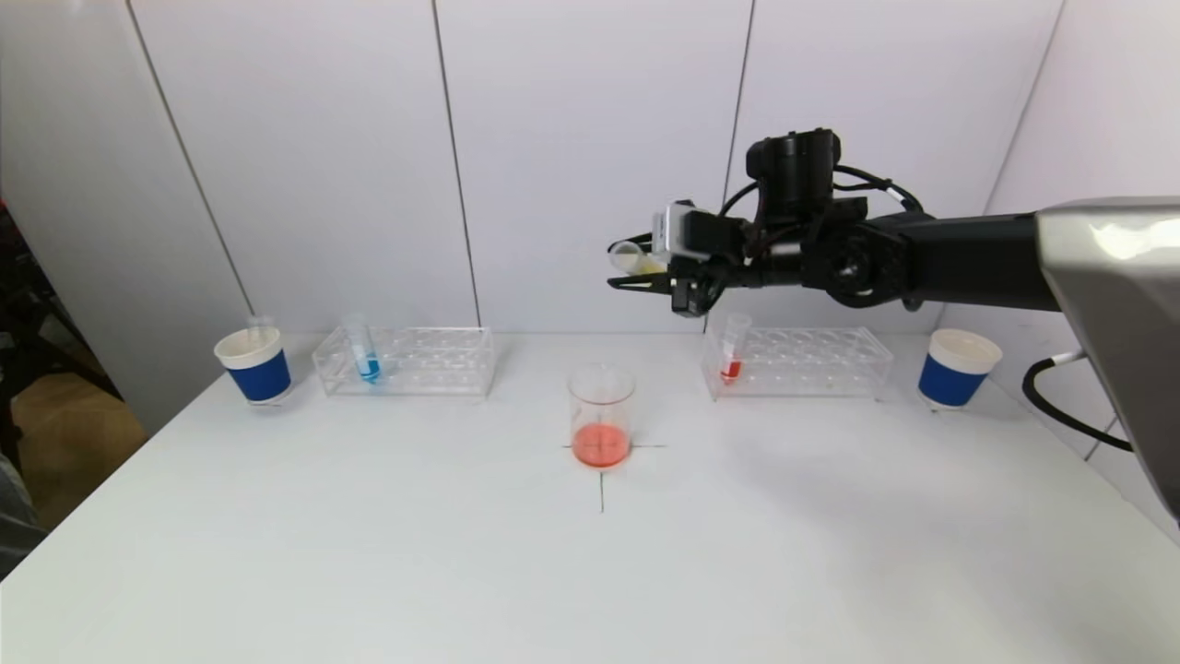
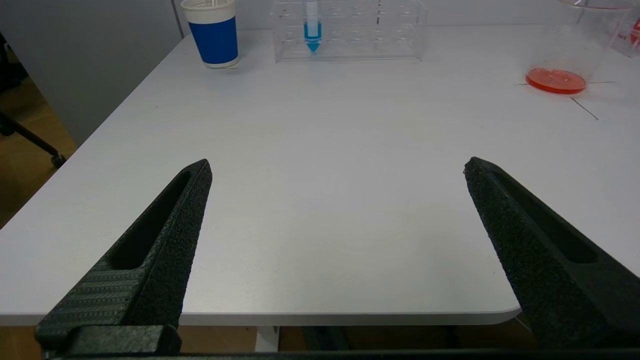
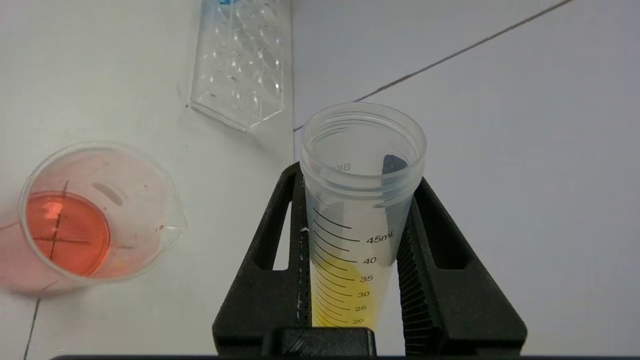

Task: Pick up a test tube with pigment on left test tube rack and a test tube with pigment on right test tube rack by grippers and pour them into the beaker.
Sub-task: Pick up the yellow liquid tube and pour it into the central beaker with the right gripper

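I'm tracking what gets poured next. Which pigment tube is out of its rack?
The yellow-pigment tube, clamped in the right pincer and tipped above the beaker. The blue tube and red tube stand racked.

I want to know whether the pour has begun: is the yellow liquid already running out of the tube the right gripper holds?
No: the yellow liquid sits low inside the test tube, short of its rim.

Test tube (image 3: 357, 220), clear plastic with yellow liquid: printed graduation scale reading "45mL", "40", "35", "30", "25", "20" beside black tick marks; faint mirrored embossed lettering near the threaded rim, not legible
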Controlling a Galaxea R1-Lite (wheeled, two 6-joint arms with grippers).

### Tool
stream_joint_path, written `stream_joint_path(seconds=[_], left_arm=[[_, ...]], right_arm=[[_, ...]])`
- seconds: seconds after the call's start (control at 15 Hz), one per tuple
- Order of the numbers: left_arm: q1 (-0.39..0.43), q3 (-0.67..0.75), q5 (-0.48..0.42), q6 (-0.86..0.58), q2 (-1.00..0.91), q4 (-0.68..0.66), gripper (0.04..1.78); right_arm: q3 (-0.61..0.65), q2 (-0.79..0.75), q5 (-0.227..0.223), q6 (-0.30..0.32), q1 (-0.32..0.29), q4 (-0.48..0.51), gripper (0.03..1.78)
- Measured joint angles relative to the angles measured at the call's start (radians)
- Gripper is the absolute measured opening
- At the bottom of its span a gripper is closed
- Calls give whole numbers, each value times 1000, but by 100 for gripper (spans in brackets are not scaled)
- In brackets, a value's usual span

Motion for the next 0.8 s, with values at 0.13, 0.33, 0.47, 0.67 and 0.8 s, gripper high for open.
stream_joint_path(seconds=[0.13,0.33,0.47,0.67,0.8], left_arm=[[0,0,0,0,0,0,176],[0,0,0,0,0,-1,176],[0,0,0,0,0,-1,176],[0,0,0,0,0,-1,176],[0,0,0,0,0,-1,176]], right_arm=[[4,17,17,-75,2,2,54],[7,52,42,-179,0,3,54],[10,73,56,-251,0,3,54],[13,96,75,-345,0,4,54],[13,111,81,-415,0,4,54]])
